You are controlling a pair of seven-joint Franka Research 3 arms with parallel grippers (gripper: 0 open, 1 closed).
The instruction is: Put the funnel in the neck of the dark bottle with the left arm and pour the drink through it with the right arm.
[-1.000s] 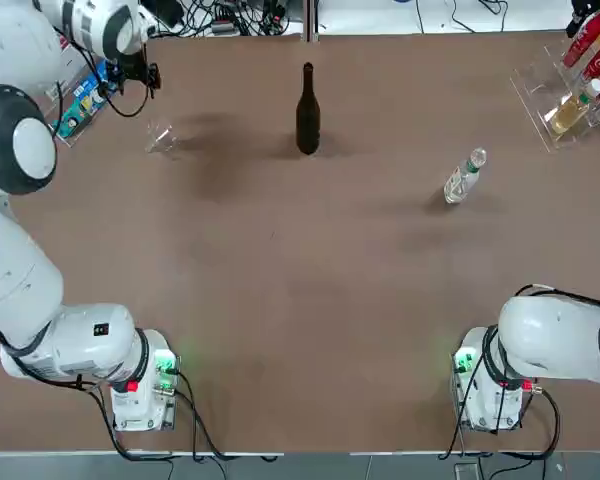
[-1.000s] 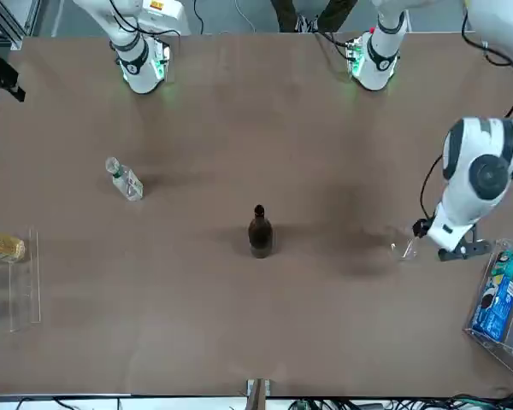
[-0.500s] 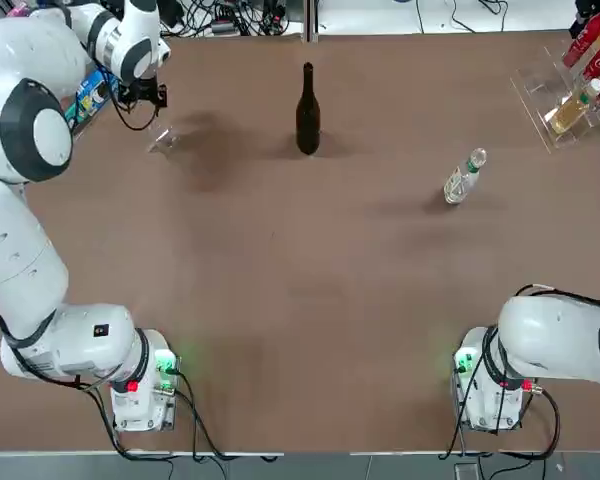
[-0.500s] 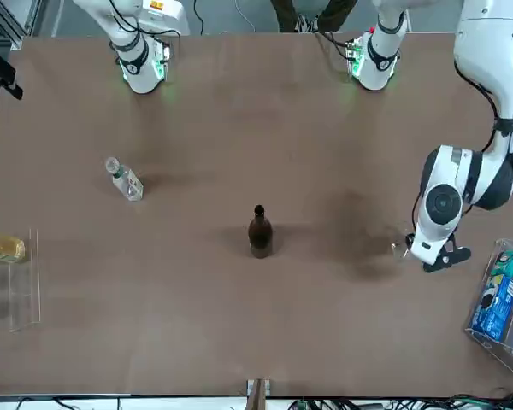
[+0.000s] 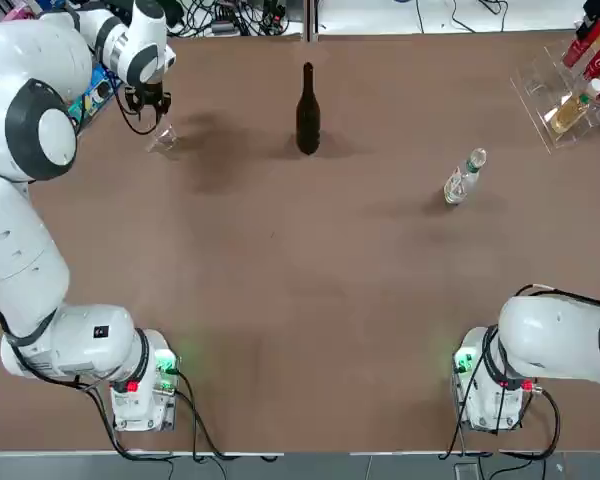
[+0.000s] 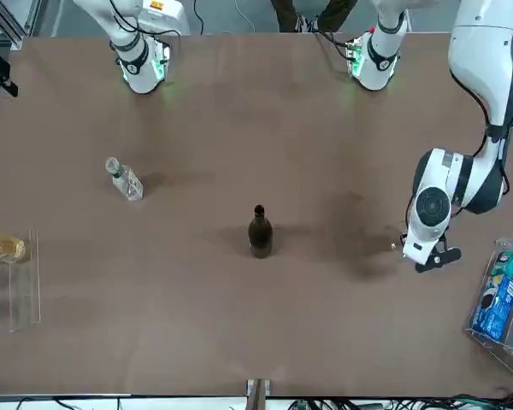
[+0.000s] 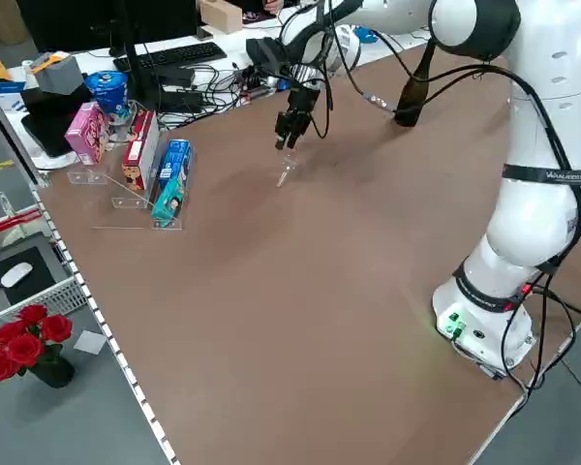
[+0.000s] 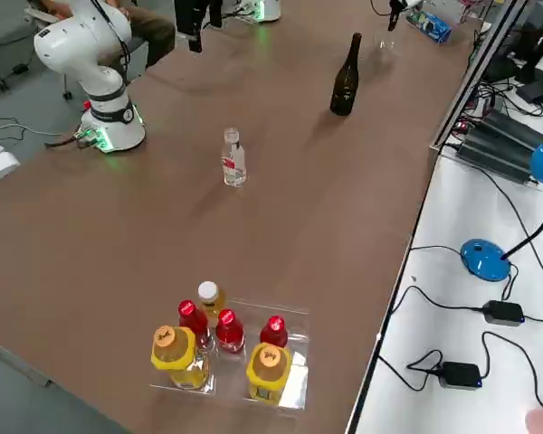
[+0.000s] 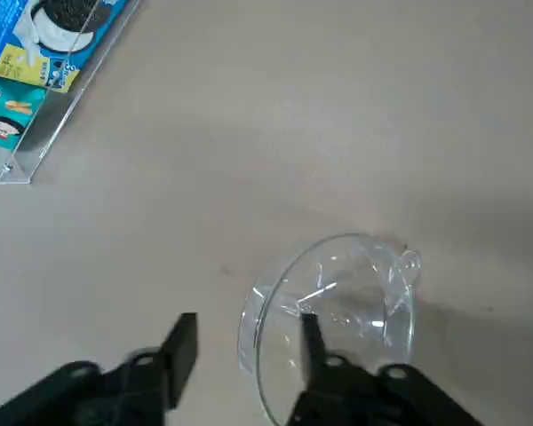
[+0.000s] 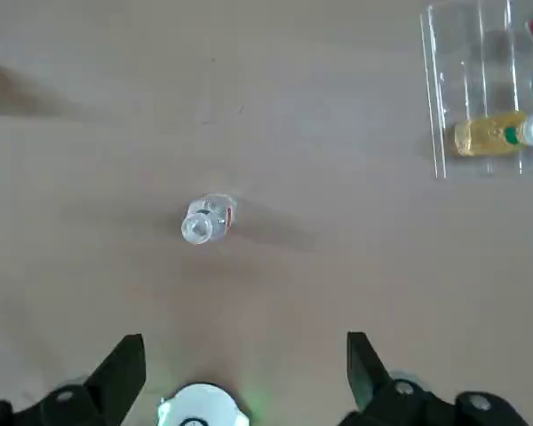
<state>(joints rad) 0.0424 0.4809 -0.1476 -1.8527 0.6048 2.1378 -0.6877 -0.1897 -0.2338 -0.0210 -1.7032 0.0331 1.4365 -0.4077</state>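
Note:
The clear funnel lies on its side at the table's far left, also the funnel in the left wrist view. My left gripper is down at it and open: one finger sits inside the wide rim, the other outside, with a gap still showing. The dark bottle stands upright at the far centre. The drink, a small clear bottle, stands to the right. My right gripper hangs open high above the table, holding nothing, with the drink far below.
A clear rack with cola and yellowish bottles stands at the far right corner. A clear stand with snack boxes sits just left of the funnel, close to the left arm. Cables run along the far edge.
The left gripper has moved a little closer and lower at the funnel, its fingers narrowing around the rim. The right arm has shifted a little outward to the right.

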